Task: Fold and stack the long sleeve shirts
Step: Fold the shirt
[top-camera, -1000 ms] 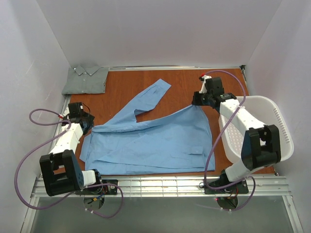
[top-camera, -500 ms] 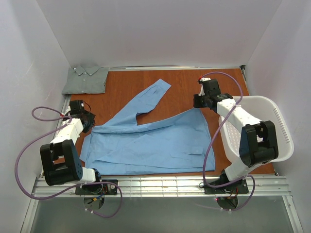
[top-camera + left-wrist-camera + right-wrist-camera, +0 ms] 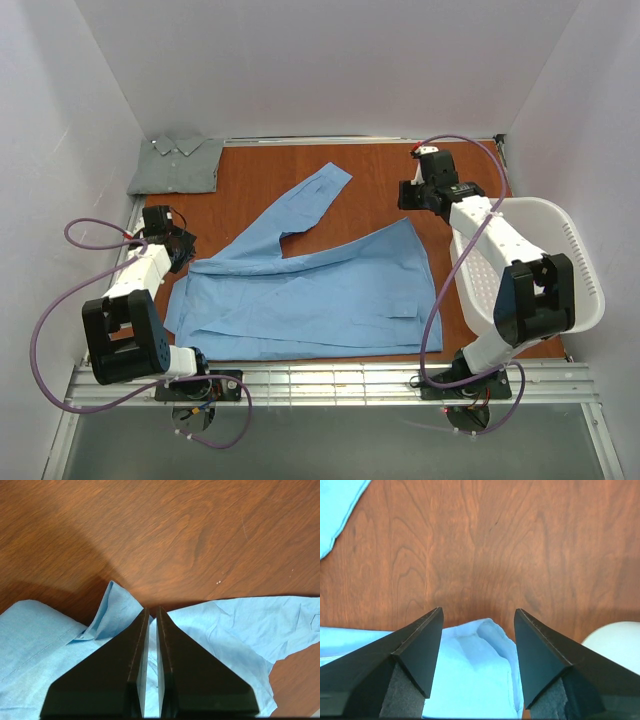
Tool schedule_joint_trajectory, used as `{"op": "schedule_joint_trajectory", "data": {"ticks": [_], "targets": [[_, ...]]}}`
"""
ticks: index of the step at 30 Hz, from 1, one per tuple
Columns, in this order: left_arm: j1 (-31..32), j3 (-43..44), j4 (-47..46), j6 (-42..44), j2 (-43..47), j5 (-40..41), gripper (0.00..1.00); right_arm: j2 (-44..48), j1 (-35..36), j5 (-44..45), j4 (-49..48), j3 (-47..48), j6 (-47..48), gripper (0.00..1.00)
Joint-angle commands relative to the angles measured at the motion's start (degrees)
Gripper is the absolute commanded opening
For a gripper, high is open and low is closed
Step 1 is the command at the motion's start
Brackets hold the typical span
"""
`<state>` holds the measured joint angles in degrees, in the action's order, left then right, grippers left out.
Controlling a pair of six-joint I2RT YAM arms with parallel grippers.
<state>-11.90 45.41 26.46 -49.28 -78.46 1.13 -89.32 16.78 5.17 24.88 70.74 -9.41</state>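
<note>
The light blue long sleeve shirt (image 3: 310, 290) lies spread flat across the wooden table (image 3: 370, 175), one sleeve reaching toward the back. At its left edge my left gripper (image 3: 180, 250) is shut on a fold of the blue cloth (image 3: 240, 625), which shows in the thin gap between the fingers (image 3: 125, 670). My right gripper (image 3: 412, 205) hovers open over the shirt's far right corner (image 3: 470, 675), its jaws wide apart and the corner lying loose on the wood. The grey-green long sleeve shirt (image 3: 178, 165) sits folded in the back left corner.
A white plastic laundry basket (image 3: 570, 260) stands at the right edge, close beside the right arm; its rim (image 3: 615, 640) shows in the right wrist view. White walls enclose the table on three sides. A metal rail runs along the near edge.
My right gripper has opened and let go of the shirt's far right corner, then drawn slightly back toward the rear. The corner has settled flat. The left gripper stays shut on the cloth.
</note>
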Motion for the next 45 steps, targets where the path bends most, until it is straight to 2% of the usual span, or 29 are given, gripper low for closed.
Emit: {"op": "schedule_joint_trajectory", "data": {"ticks": [1,7,14,15,28,32,35,36,40,41,43,45], "targets": [[-0.31,-0.85,-0.97,0.94,2.69,1.34,0.07,-2.96,1.59,-2.52,0.78,2.38,0.0,0.53],[-0.23,-1.46,-1.23,1.81,4.01,2.12,0.07,-6.75,4.67,-0.52,2.27,3.09,3.34,0.46],[-0.23,-2.34,-0.27,2.26,6.38,4.5,0.07,-3.15,8.71,7.13,7.28,-2.0,5.89,0.37],[-0.31,-2.69,-0.09,2.08,6.65,4.76,0.06,-2.45,9.06,7.4,7.72,-3.84,6.15,0.33],[-0.23,-5.42,2.46,-1.35,11.13,6.7,0.11,8.45,10.65,7.85,6.5,-22.38,1.06,0.32],[-0.23,-4.19,3.77,-1.09,12.88,6.52,0.22,10.83,10.65,7.92,5.53,-23.89,-1.74,0.33],[-0.23,-1.57,5.61,0.76,14.82,5.47,0.45,14.69,10.56,9.33,5.61,-22.41,-4.12,0.36],[-0.23,-0.77,6.32,1.72,15.26,5.38,0.58,15.74,10.47,9.85,5.7,-21.88,-6.56,0.38],[-0.23,2.31,9.31,3.39,17.02,2.23,0.81,21.1,9.42,7.5,6.67,-21.17,-16.41,0.54],[-0.23,2.4,10.1,3.4,17.37,1.34,0.85,21.99,9.16,6.36,6.67,-21.6,-18.43,0.59],[-0.31,2.05,10.54,3.66,17.46,-1.2,0.91,24.44,8.8,3.11,6.4,-24.06,-25.87,0.61],[-0.23,1.35,11.33,3.75,16.85,-4.28,0.93,26.29,8.71,1.87,5.88,-27.13,-31.61,0.62]]}}
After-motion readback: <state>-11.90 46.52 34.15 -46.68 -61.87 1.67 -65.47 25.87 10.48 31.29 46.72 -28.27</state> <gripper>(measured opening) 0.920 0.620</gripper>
